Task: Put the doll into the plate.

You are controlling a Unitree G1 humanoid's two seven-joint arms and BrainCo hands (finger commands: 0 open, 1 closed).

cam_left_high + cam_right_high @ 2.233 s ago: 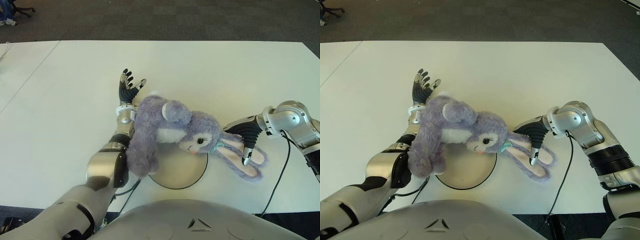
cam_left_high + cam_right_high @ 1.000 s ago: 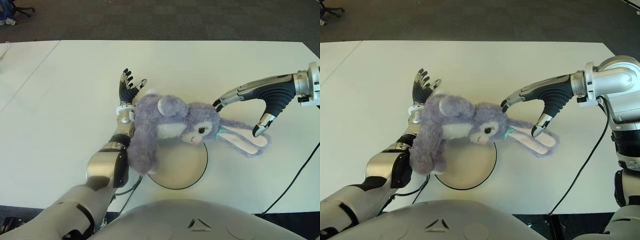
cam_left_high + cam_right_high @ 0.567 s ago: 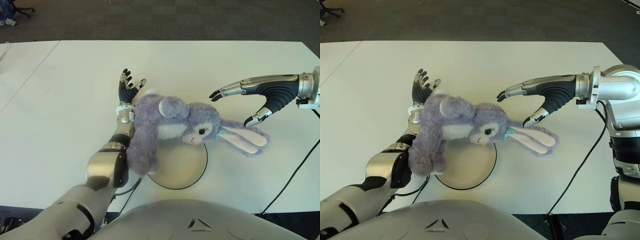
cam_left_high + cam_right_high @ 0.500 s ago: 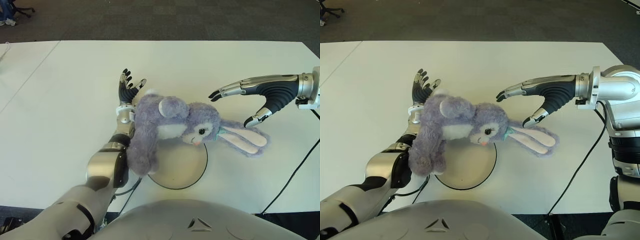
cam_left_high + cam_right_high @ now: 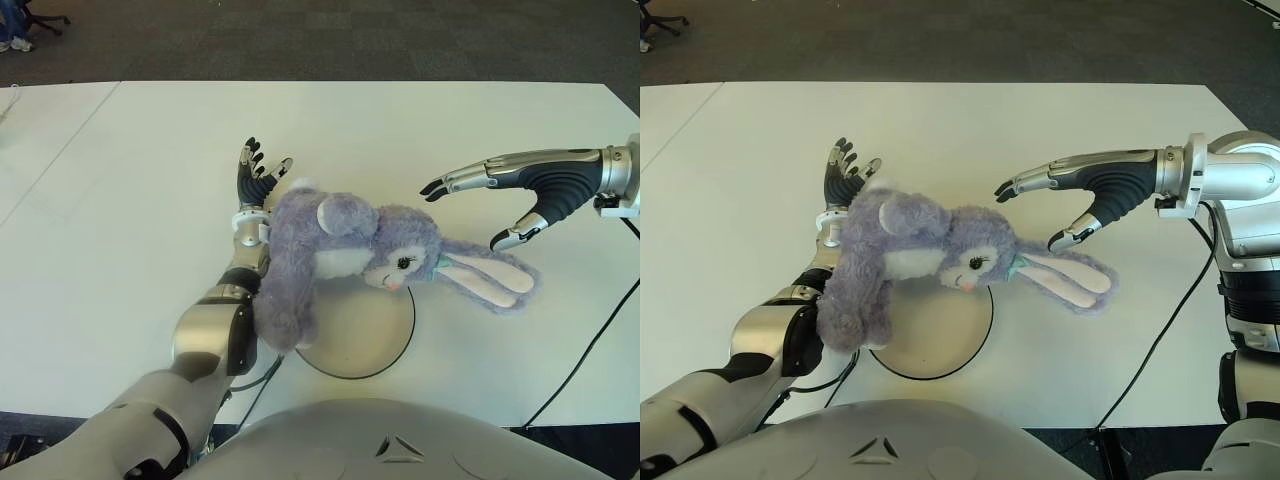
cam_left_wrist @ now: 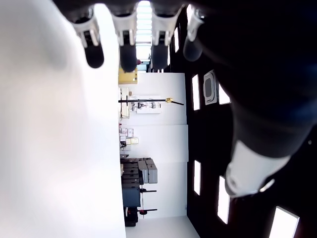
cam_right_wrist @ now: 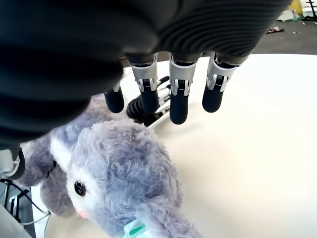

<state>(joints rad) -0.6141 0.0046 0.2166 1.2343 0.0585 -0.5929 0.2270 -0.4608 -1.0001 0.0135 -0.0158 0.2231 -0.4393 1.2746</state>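
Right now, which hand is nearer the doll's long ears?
Right. The right hand hovers open just above the doll's ears; the left hand shows open beyond the doll's body, on its far side from the ears.

Both the left hand (image 5: 256, 174) and right hand (image 5: 520, 192) show fingers spread.

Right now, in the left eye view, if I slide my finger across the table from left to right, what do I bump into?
left hand with spread fingers → purple bunny doll, lying partly over the round plate → the doll's long ears → open right hand hovering above the ears.
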